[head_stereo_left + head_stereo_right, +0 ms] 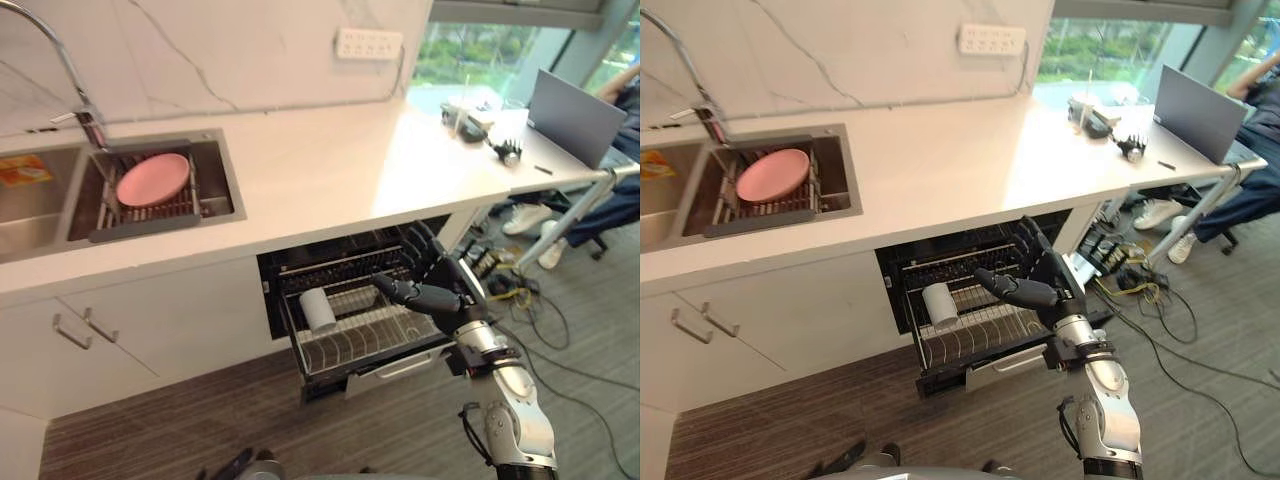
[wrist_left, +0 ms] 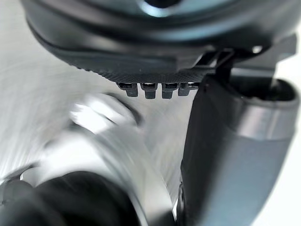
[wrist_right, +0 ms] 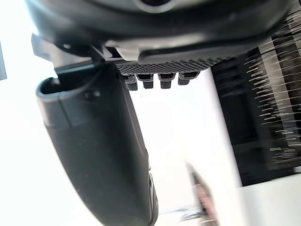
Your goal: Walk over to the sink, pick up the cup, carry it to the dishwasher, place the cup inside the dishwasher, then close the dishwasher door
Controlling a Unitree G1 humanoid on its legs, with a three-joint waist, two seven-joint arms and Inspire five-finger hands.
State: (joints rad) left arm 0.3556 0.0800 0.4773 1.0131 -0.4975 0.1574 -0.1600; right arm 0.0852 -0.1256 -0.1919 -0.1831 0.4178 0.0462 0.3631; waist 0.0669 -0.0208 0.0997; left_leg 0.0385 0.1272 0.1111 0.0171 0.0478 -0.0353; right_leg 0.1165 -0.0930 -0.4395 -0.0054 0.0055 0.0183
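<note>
Right hand point(image 1: 438, 288): I read it as released. The fingers are straight and point up toward the countertop point(image 1: 320, 180), the thumb sticks out toward 9 o'clock, and nothing is in the palm. It hangs over the near right corner of the pulled-out dishwasher rack point(image 1: 372, 338). I judge it is there because the cup has been let go and the next contact is the door.

Cup point(image 1: 318, 309): white, lying on its side in the rack at 9 o'clock from the hand. It is clearly apart from the fingers, with bare wire between them. So the placing step looks done and the closing step is not.

Dishwasher door point(image 1: 392, 370): a silver front panel at 7 o'clock from the hand, standing out from the cabinet line. My judgement is that a push on it with flat fingers will close it.

Sink point(image 1: 225, 175): at 10 o'clock, well apart, with a pink plate point(image 1: 153, 179) in its drainer.

Laptop point(image 1: 575, 115): at 1 o'clock on the far desk.

The eye views give the layout, the cup against the hand against the door. The right wrist view adds the open gap between thumb and fingers, with dark rack tines point(image 3: 277, 94) beyond. The left wrist view gives the left hand point(image 2: 225, 155), relaxed and holding nothing, against a blurred background I cannot identify.
</note>
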